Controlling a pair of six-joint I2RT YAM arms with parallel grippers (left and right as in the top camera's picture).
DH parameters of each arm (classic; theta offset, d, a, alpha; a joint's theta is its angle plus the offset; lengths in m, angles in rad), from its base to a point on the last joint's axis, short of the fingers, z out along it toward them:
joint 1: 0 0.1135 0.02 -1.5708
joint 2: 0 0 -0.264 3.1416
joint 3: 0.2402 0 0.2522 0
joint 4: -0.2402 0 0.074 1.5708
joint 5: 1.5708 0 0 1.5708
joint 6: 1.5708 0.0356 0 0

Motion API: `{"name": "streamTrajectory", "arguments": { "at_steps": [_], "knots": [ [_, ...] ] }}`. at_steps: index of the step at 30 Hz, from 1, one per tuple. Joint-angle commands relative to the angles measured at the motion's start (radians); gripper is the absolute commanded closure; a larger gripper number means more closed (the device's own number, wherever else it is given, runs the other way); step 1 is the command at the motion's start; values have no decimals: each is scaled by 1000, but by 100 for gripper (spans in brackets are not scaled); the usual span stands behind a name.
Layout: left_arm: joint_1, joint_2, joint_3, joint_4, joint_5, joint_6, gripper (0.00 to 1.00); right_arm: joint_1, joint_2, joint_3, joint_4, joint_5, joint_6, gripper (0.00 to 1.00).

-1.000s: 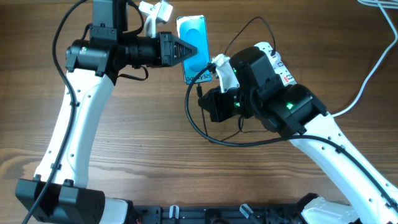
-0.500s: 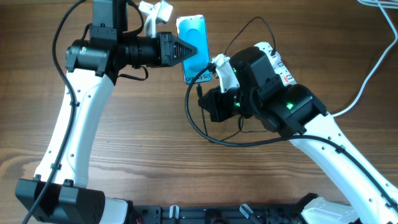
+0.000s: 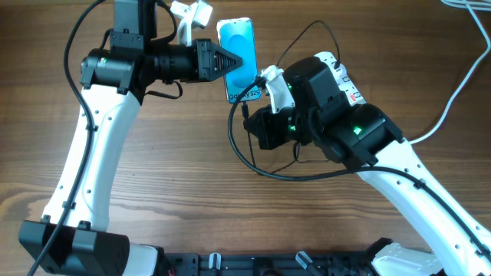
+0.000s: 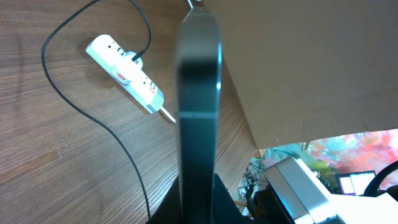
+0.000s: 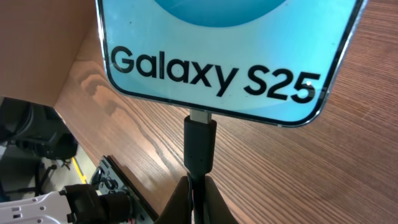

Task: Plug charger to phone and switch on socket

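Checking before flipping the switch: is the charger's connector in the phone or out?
Not fully in: right wrist view shows the connector at the phone's bottom port, metal tip showing.

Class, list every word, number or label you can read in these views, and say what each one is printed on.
"Galaxy S25": dark letters across the bottom edge of the phone screen, clear in the right wrist view.
Red marks on the socket: too small to read.
No other legible text.
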Motion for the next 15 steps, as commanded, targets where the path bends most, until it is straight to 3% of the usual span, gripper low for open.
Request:
{"name": "streamTrajectory", "arguments": {
  "at_steps": [1, 15],
  "knots": [
    [-1, -2, 10, 6, 16, 28, 96, 3, -3, 5, 14, 8, -3, 96],
    [-1, -2, 10, 6, 16, 28, 96, 3, -3, 5, 14, 30, -2, 95]
  ]
}}
